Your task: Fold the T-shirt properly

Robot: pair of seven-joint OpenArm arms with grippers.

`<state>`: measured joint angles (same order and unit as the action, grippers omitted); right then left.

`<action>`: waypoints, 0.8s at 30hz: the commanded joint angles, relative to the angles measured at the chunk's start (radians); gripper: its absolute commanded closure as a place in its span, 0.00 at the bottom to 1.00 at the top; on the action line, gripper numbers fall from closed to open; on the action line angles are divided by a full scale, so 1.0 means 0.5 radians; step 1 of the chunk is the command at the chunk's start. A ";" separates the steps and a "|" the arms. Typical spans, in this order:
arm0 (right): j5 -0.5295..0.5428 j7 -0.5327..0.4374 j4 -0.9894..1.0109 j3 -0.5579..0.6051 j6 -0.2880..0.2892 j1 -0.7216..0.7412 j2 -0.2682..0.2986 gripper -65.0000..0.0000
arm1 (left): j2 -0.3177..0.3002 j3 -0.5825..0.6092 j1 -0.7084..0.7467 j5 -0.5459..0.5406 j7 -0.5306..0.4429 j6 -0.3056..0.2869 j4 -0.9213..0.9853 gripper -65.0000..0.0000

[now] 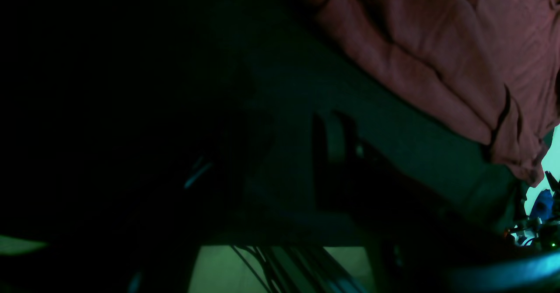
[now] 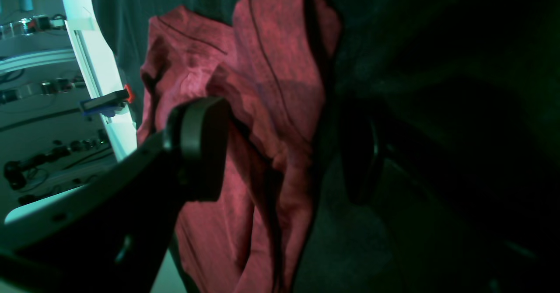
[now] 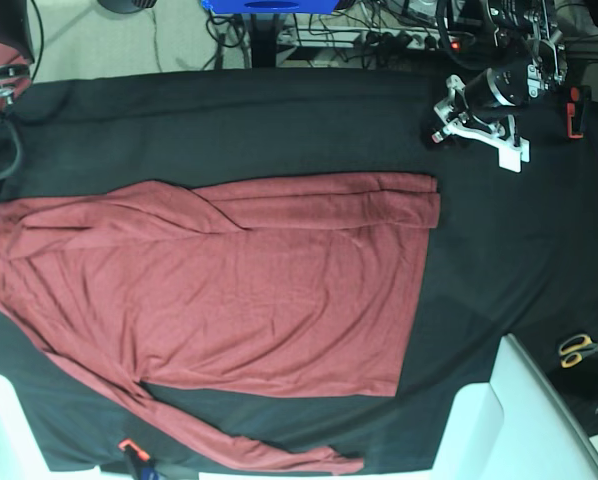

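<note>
The rust-red T-shirt (image 3: 259,290) lies spread flat on the black table cloth (image 3: 279,130). Its upper edge is folded over in a band, and one long sleeve trails toward the front edge. Both grippers show in the base view. In the right wrist view my right gripper (image 2: 280,153) is open, its jaws wide apart over a bunched strip of the T-shirt (image 2: 271,65), with one finger (image 2: 201,148) in front of the fabric. The left wrist view is very dark. There my left gripper (image 1: 288,153) looks open above bare cloth, down-left of the T-shirt (image 1: 437,43).
My left gripper hangs over the cloth at the back right. Scissors (image 3: 579,348) lie off the table's right side. An orange-and-blue clamp (image 3: 131,452) grips the front edge, also the clamp (image 2: 107,102) in the right wrist view. White arm parts (image 3: 489,420) fill the front corners.
</note>
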<state>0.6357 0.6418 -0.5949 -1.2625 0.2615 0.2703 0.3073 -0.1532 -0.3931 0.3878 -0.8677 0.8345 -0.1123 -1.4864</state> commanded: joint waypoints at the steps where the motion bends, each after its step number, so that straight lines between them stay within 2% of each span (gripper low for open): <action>1: -0.021 0.001 -0.009 0.010 -0.015 0.023 0.050 0.42 | -0.020 -0.010 0.002 -0.031 -0.013 -0.022 -0.039 0.63; 20: -0.030 -0.002 0.007 0.010 -0.012 0.139 0.074 0.42 | -0.020 -0.010 0.002 -0.037 -0.013 -0.022 -0.039 0.63; 22: -0.030 -0.002 0.007 0.010 -0.015 0.139 0.074 0.48 | -0.020 -0.010 0.002 -0.037 -0.013 -0.022 -0.039 0.63; 24: -0.030 0.001 0.010 0.010 -0.015 0.139 0.071 0.67 | -0.020 -0.013 0.002 -0.037 -0.013 -0.022 -0.039 0.63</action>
<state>0.6022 0.6468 -0.5804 -1.2591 0.2432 0.3206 0.3210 -0.1532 -0.3939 0.3878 -0.8680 0.8345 -0.1123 -1.4868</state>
